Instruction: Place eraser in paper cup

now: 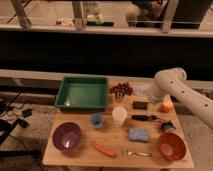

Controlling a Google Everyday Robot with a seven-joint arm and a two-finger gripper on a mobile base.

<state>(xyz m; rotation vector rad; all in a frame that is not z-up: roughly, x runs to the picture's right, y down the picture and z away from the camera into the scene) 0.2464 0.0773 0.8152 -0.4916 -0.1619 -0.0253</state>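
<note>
eraser: small black block, likely light, stiff, grippy; grasp across narrow width. lies right of paper cup. my gripper near it, opening unreadable.

A light wooden table is set on a grey, speckled floor. Dark cables are laid across the floor at the left. Behind the table a pale horizontal ledge is noted, and above it a wide dark wall panel. The panel is topped by a railing with upright metal posts, through which a brighter, paler floor is seen. Lighting is dim and warm at table level and stronger beyond the railing. The gripper is recorded over the table's right rear part.
</note>
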